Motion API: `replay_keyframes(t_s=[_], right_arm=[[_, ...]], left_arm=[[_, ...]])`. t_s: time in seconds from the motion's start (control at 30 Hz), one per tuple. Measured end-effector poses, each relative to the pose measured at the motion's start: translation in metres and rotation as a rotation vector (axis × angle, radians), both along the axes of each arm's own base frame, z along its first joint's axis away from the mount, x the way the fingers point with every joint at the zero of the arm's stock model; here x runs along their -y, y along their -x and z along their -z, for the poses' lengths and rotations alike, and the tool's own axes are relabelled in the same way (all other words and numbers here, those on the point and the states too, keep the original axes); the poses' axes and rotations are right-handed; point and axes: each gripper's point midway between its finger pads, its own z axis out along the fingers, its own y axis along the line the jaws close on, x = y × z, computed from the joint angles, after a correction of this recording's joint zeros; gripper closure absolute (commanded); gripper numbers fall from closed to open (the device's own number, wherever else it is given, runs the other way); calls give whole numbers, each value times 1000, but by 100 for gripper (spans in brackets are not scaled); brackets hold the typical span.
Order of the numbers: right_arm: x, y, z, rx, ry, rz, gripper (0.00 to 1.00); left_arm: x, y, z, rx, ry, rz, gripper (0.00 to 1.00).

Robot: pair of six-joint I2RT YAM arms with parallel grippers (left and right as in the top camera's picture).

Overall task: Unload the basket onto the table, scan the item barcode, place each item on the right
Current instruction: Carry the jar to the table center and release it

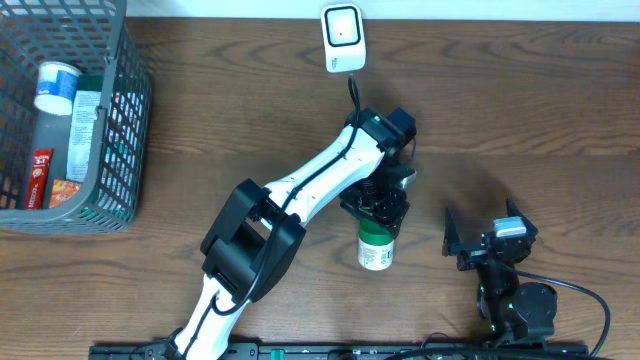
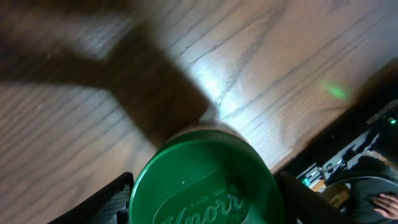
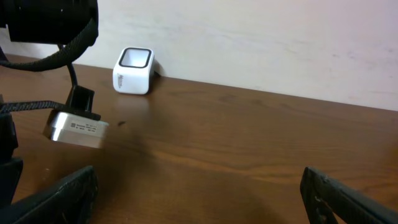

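Basket (image 1: pixel 130 125) stands well apart from scanner (image 1: pixel 342 38) and jar (image 1: pixel 376 250).

left arm (image 1: pixel 310 185) outstretched, left fingers (image 2: pixel 118 200) clamping (half-wide); right fingers (image 3: pixel 59 193) spread.

The green lid (image 2: pixel 205 186) of the jar (image 1: pixel 376 250) carries the raised word "Knorr", cut partly by the picture's lower edge. The grey label (image 3: pixel 76 129) on the left arm and the packages (image 1: pixel 60 120) in the basket (image 1: pixel 125 150) at the tabletop's back left corner have print too small to read.
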Motion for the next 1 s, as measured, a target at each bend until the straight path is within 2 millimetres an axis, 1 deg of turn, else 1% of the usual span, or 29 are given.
replay_keyframes(t_s=[0.07, 0.13, 0.2, 0.27, 0.4, 0.63, 0.87, 1.0], right_arm=[[0, 0, 0, 0, 0, 0, 1], [0, 0, 0, 0, 0, 0, 1], [0, 0, 0, 0, 0, 0, 1], [0, 0, 0, 0, 0, 0, 1], [0, 0, 0, 0, 0, 0, 1], [0, 0, 0, 0, 0, 0, 1], [0, 0, 0, 0, 0, 0, 1], [0, 0, 0, 0, 0, 0, 1]], left_arm=[[4, -2, 2, 10, 24, 2, 45], [7, -3, 4, 11, 42, 1, 36], [11, -4, 10, 13, 63, -1, 31], [9, -1, 18, 8, 61, -1, 22], [-1, 2, 32, 16, 20, 12, 16], [-2, -8, 36, 71, 13, 22, 9], [0, -13, 37, 95, 16, 26, 8], [4, -20, 32, 123, 28, 26, 8]])
